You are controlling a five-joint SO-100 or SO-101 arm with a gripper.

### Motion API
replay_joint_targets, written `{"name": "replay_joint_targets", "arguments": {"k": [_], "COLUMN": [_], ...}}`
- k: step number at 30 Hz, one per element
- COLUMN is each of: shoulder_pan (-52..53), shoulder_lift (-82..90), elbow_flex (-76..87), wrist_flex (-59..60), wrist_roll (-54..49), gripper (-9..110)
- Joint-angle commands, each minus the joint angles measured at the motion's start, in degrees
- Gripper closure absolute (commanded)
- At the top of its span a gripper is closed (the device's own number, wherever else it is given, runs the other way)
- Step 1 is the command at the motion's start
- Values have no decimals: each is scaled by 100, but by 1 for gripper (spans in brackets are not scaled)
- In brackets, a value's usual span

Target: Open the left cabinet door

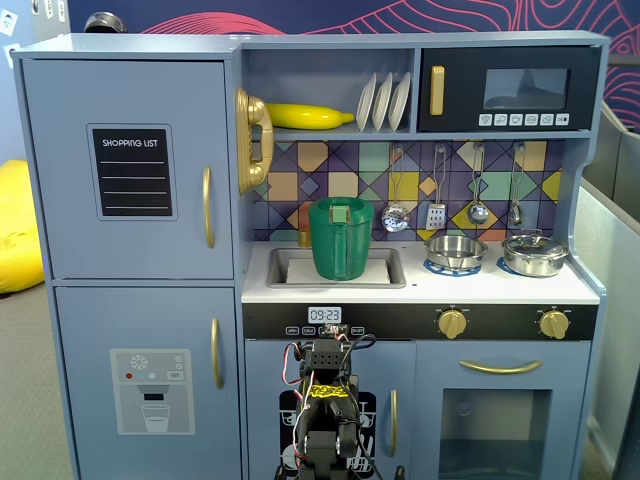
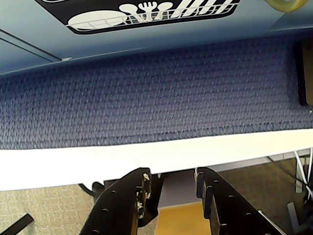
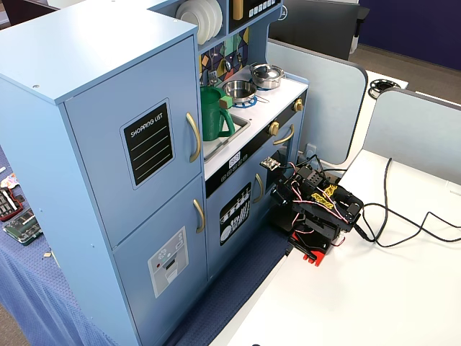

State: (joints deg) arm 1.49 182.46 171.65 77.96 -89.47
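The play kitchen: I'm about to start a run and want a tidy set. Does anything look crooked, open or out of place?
Nothing stands out. The left cabinet door sits closed and flush, its gold handle straight. The green pitcher stands upright in the sink, and the pots sit level on the burners. The gripper is open and holds nothing.

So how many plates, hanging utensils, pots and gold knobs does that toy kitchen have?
Plates: 3
Hanging utensils: 4
Pots: 2
Gold knobs: 2
Total: 11
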Motion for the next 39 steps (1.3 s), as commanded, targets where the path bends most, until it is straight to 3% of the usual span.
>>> {"name": "replay_joint_targets", "arguments": {"k": [1, 12, 18, 26, 30, 39], "shoulder_pan": [141, -9, -888, -2127, -2549, -2531], "shoulder_lift": [-26, -35, -53, -352, -1028, -2188], "elbow_flex": [18, 9, -422, -2232, -3480, -5098], "wrist_flex": [984, 782, -413, -1556, -2083, -2646], "wrist_roll": [105, -62, 229, -202, 53, 439], "gripper": [101, 101, 101, 101, 100, 85]}}
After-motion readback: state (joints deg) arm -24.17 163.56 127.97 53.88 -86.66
